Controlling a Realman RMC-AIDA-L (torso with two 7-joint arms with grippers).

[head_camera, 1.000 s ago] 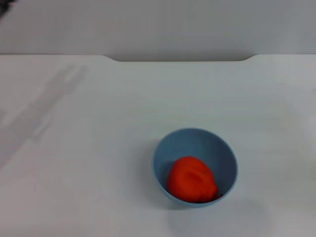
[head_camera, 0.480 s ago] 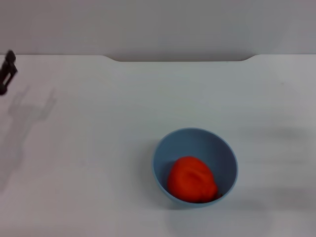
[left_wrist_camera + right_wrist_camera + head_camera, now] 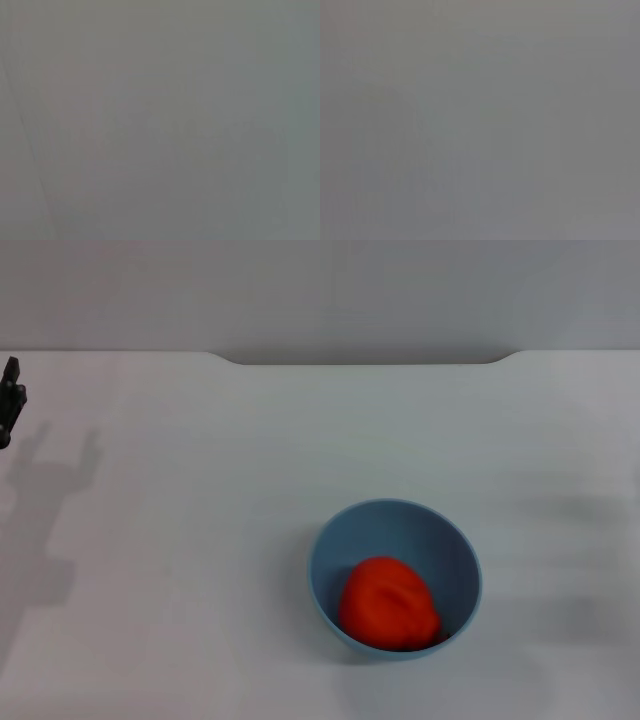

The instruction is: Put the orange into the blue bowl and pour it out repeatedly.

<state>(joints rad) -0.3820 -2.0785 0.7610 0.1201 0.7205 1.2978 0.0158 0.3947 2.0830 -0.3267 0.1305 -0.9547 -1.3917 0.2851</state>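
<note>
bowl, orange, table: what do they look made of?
Bowl: likely plastic, matte light blue; uniform colour, thin even rim, no glare.
Orange: lumpy red-orange skin with a soft sheen; real or replica fruit cannot be told.
Table: smooth white matte surface, probably laminate; soft shadows only, no grain.

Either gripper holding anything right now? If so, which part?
Nothing is held. The orange sits loose in the blue bowl, untouched. The left gripper is far off at the table's left edge; the right isn't visible.

lab bench | bare white table (image 3: 200, 540) | plain grey wall (image 3: 320, 290)
</note>
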